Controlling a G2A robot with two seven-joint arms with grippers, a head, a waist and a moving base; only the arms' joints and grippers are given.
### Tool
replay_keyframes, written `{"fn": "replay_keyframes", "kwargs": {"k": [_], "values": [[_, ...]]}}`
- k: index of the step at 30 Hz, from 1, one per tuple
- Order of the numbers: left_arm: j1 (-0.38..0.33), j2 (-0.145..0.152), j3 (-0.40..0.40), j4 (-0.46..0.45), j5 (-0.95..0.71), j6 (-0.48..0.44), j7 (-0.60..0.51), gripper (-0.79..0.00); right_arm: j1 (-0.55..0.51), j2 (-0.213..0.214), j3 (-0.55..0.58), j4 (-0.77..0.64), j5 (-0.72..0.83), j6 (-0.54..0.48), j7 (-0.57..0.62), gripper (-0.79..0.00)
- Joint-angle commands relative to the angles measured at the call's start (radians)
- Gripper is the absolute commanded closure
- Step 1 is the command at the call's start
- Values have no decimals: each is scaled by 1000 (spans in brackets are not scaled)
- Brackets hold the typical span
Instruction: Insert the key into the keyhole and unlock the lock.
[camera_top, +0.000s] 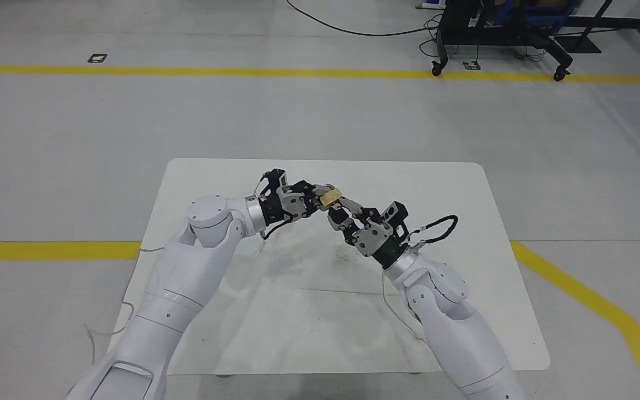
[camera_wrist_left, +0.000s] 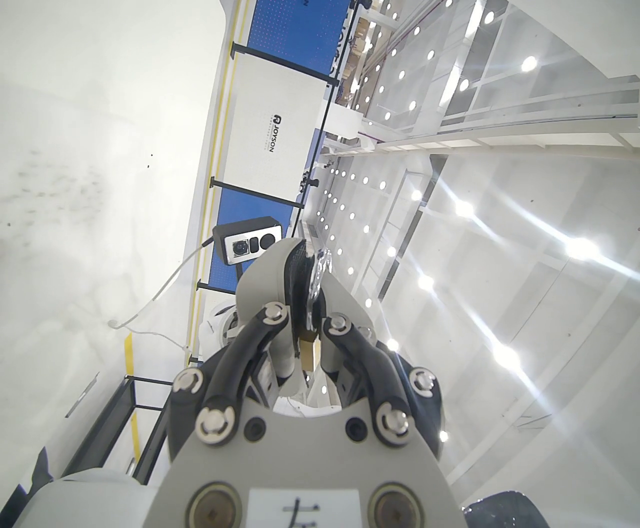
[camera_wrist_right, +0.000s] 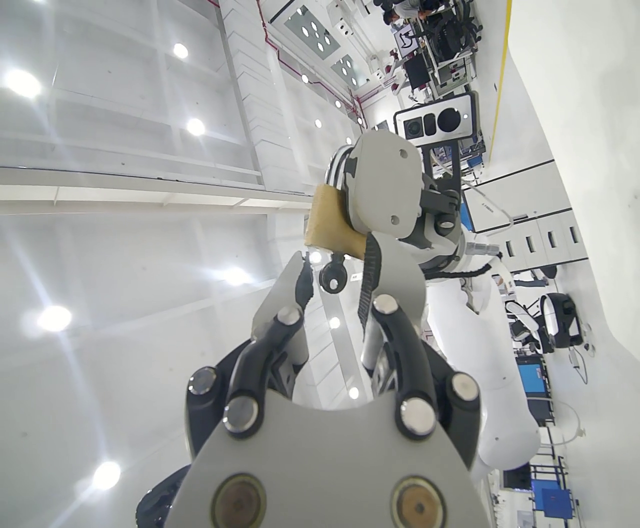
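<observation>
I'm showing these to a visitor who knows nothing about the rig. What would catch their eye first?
First, the brass padlock, held in the air above the white table by the left gripper, where the two arms meet. Next, the black-headed key sticking out of the padlock's body, with the right gripper open and a finger on either side of the key's head.

Held in left claw (camera_wrist_right: 352, 186), brass padlock (camera_wrist_right: 327, 225), key (camera_wrist_right: 332, 280) seated in it, right claw (camera_wrist_right: 336, 260) parted around key
</observation>
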Motion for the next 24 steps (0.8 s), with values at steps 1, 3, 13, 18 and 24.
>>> {"fn": "replay_keyframes", "kwargs": {"k": [1, 3, 13, 18, 24], "values": [[-1, 0, 1, 1, 2, -1, -1, 0, 1, 0, 0, 4, 5, 0, 0, 0], [-3, 0, 2, 1, 5, -3, -2, 0, 3, 0, 0, 7, 8, 1, 0, 0], [-11, 1, 12, -1, 47, -29, 1, 0, 1, -3, 6, 15, 36, -10, -11, 0], [-16, 6, 28, -28, 169, -107, 20, 0, -3, -7, 13, 20, 117, 8, -29, 0], [-8, 11, 34, -59, 268, -167, 56, 0, 10, -17, 8, 47, 250, 21, -43, 0]]}}
